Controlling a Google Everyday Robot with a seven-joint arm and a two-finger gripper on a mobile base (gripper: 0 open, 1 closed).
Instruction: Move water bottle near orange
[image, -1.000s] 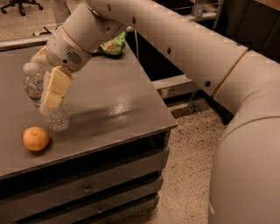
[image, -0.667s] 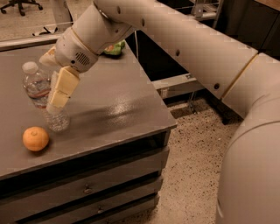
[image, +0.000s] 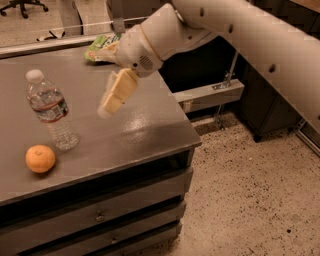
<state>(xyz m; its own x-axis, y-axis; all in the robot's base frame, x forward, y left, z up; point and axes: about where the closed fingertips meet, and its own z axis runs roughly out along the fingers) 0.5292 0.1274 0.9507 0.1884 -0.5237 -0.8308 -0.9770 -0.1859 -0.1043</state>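
The water bottle (image: 50, 111), clear and ribbed with a white cap and a label band, stands upright on the left of the grey table top (image: 150, 127). The orange (image: 40, 158) lies just in front of it and slightly to the left, a small gap apart. My gripper (image: 112, 101) hangs above the middle of the table, to the right of the bottle and clear of it. It is open and holds nothing.
A green snack bag (image: 99, 48) lies at the table's back edge, partly behind my arm. Drawers (image: 100, 216) sit under the table top. The speckled floor (image: 250, 200) is to the right, with dark furniture behind it.
My gripper was around the bottle and has pulled away to the right. The bottle stays standing beside the orange.
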